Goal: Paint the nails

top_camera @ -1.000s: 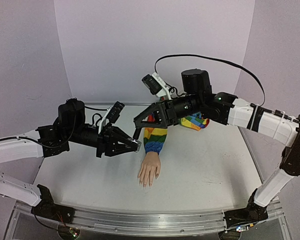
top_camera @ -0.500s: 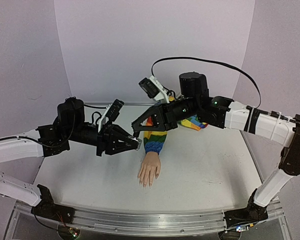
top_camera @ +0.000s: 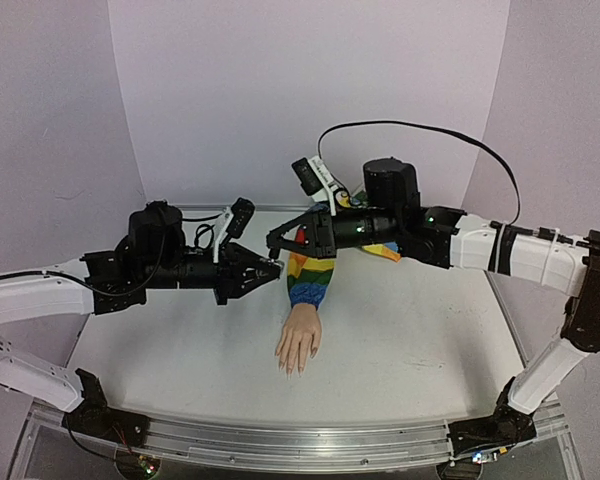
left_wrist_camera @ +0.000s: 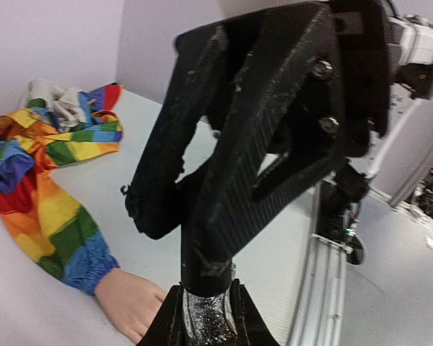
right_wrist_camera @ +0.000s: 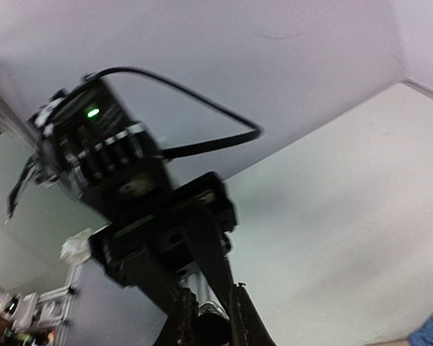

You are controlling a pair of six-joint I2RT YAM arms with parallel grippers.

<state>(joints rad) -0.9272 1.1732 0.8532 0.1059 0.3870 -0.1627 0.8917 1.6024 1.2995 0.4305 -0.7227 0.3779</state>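
One glittery bottle [left_wrist_camera: 209, 322] in left gripper [top_camera: 273, 268], right gripper [top_camera: 274, 244] apparently on cap [left_wrist_camera: 206, 277]

Right gripper [right_wrist_camera: 211, 318], jaws closed, grips the small bottle [right_wrist_camera: 201, 281] held by left gripper [right_wrist_camera: 193, 287].

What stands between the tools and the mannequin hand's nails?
Nothing visible. The left tool, gripping a small bottle, and the right tool, shut on its cap, meet in the air near the rainbow sleeve. The nails lie uncovered on the table below, toward the arm bases.
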